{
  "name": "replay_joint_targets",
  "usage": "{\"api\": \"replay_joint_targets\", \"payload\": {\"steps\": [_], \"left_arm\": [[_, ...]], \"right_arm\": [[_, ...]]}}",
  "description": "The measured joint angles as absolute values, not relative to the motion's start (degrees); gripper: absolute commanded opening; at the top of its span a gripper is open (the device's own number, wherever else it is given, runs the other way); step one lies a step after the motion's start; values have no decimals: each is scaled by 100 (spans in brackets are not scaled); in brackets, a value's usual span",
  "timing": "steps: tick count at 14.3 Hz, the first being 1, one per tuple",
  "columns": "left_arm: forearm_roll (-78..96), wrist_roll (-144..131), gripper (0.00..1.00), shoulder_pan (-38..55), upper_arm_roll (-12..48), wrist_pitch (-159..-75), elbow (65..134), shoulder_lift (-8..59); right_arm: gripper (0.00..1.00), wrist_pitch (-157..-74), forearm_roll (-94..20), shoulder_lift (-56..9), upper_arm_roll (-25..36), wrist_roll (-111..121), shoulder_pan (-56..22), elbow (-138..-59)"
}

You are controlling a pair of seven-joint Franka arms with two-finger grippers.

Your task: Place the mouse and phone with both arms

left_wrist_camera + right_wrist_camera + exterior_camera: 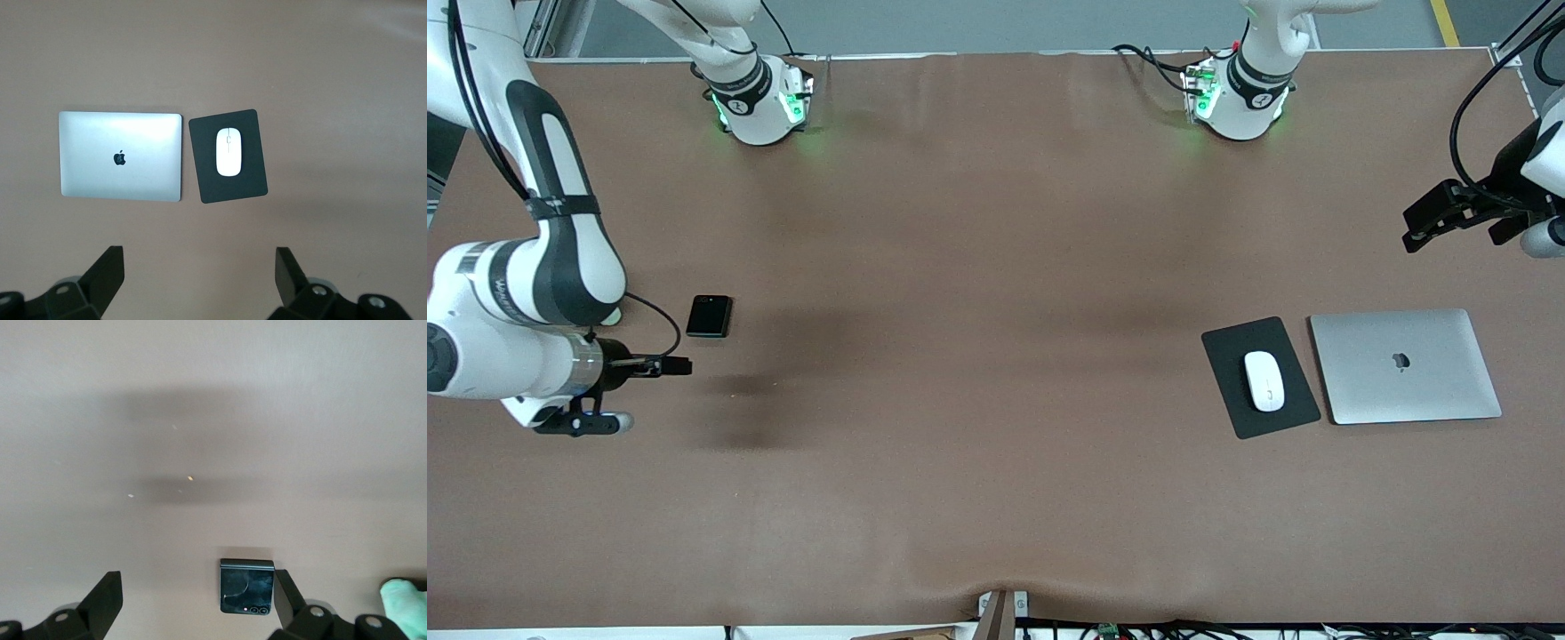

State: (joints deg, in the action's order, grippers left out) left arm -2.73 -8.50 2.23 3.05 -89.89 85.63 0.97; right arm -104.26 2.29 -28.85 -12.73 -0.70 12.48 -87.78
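Front view shows the phone [709,316] on the surface [978,267] just beside the right tool [671,365] at the right arm's end, the mouse [1264,380] on its black pad [1223,373] nearest the left tool [1414,227]; both tools gape wide, empty.

Table [996,267]: brown matte covering across the whole top, slightly rippled near the edge closest to the front camera.
Floor: grey, visible past the table edge at the robots' bases; yellow line [1445,22] toward the left arm's end.
Frame: metal profile [543,27] at the corner toward the right arm's end.
Cables [1227,631]: black bundle along the edge nearest the front camera.
Light: even, overhead; soft dark shadows on the covering.
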Motion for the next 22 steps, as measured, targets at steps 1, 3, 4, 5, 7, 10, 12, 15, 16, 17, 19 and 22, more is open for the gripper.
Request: {"api": "replay_joint_targets", "payload": {"steps": [1, 3, 4, 5, 7, 10, 12, 15, 16, 17, 19, 22], "left_arm": [[-272, -850, 100, 223, 306, -8996, 8563, 97], [-272, -850, 100, 223, 306, -9004, 8563, 97], [-272, -850, 100, 223, 305, -9004, 8563, 97], [-272, -850, 100, 223, 305, -9004, 8563, 97], [-272, -850, 100, 223, 305, -9004, 8563, 97], [-256, -850, 100, 223, 305, -9005, 8563, 97], [-253, -850, 100, 223, 306, -9005, 8563, 97], [-248, -850, 100, 223, 306, -9007, 8563, 97], [-246, -850, 100, 223, 306, -9007, 8562, 97], [-230, -850, 100, 223, 306, -9010, 8561, 97], [-112, -850, 100, 213, 300, -9015, 8558, 97], [-16, -847, 100, 183, 274, -9021, 8556, 97]], "right_arm": [[100, -10184, 229, -2884, -1276, -70, 1178, -8493], [100, -9663, 229, -2873, -1280, -70, 1004, -7875], [100, -9405, 229, -2866, -1280, -70, 941, -7591], [100, -9150, 229, -2861, -1283, -70, 903, -7333], [100, -8598, 229, -2856, -1290, -69, 834, -6811], [100, -7952, 230, -2814, -1292, -70, 655, -6208], [100, -7845, 229, -2650, -1295, -79, 522, -6066], [100, -7566, 216, -2202, -1335, -394, 414, -6025], [100, -7373, 204, -2049, -1384, -477, 406, -6025], [100, -7163, 196, -1914, -1446, -520, 395, -6029], [100, -6859, 194, -1634, -1542, -566, 360, -6168], [100, -6897, 64, -1043, -1558, -593, 345, -6984]]}}
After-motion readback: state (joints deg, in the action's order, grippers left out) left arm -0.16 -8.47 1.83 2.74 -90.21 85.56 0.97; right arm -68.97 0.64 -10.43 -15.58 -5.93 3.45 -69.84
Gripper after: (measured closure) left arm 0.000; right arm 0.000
